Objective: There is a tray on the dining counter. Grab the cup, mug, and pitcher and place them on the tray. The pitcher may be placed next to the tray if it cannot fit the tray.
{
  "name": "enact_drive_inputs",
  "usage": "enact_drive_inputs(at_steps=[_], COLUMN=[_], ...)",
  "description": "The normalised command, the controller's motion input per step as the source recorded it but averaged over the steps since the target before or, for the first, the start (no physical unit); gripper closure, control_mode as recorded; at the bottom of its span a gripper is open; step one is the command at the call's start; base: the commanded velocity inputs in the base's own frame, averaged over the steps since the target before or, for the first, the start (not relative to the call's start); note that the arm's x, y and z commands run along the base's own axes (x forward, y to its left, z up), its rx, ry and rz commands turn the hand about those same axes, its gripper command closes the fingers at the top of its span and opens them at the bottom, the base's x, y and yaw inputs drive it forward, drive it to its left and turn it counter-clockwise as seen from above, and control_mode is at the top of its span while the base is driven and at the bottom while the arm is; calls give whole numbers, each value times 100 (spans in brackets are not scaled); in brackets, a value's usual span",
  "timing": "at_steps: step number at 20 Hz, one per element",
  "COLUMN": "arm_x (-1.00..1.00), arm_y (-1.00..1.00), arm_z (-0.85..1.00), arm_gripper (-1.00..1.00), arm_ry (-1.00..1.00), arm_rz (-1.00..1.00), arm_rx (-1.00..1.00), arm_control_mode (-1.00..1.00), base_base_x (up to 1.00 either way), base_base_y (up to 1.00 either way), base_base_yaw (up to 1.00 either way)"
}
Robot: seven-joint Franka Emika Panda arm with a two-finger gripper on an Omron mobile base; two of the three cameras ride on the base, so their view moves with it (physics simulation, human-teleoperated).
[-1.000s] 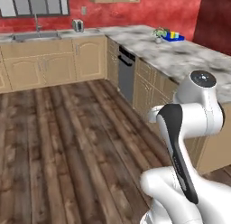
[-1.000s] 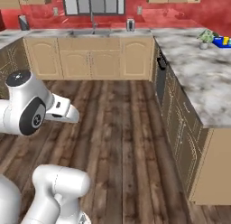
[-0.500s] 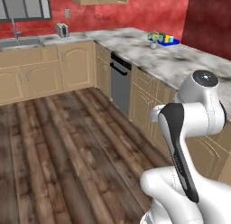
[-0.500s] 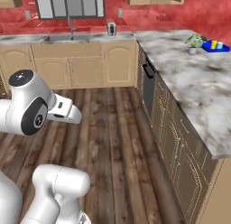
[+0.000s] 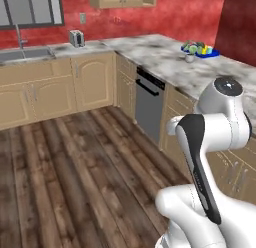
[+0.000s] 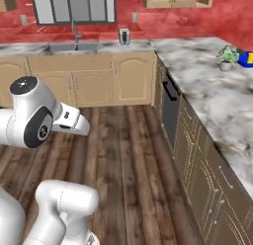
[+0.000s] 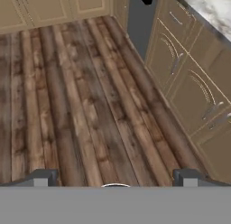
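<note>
**Jaws wide over bare floorboards, kitchen corner ahead**

The jaws [image 7: 115, 177] stood fully apart with nothing between them, their two dark tips far apart at the bottom of the hand view, pointed down at the floor [image 7: 76, 101]. That floor was dark brown wood in long planks with a streaked grain. Beside it ran tan cabinets [image 7: 189, 78] with arched panel doors and curved metal handles, and a dark dishwasher [image 5: 149, 103] set among them.

Above the cabinets lay a grey-white marble worktop [image 5: 165, 62] with dark grey veining, turning the corner under a red wall [image 5: 165, 14].

The left base view showed a blue object [image 5: 207, 52], perhaps the tray, far off on that marble beside a small potted plant [image 5: 190, 48]; the cup, mug and pitcher could not be made out. The right base view caught the same plant [image 6: 228, 55] at its right edge, plus a sink [image 6: 69, 47] with a tall tap under a window [image 6: 74, 6], and a toaster [image 6: 124, 36].
</note>
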Motion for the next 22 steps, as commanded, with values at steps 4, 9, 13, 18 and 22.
enact_drive_inputs(at_steps=[4, 9, 13, 18, 22], arm_x=[0, 0, 0, 0, 0], arm_y=[0, 0, 0, 0, 0], arm_z=[0, 0, 0, 0, 0], arm_gripper=[-100, -100, -100, -100, -100], arm_ry=[0, 0, 0, 0, 0], arm_rz=[0, 0, 0, 0, 0], arm_rx=[0, 0, 0, 0, 0], arm_control_mode=[100, 100, 100, 100, 100], base_base_x=[100, 100, 100, 100, 99], base_base_y=[28, 25, 20, 9, 0], base_base_yaw=[5, 7, 8, 13, 42])
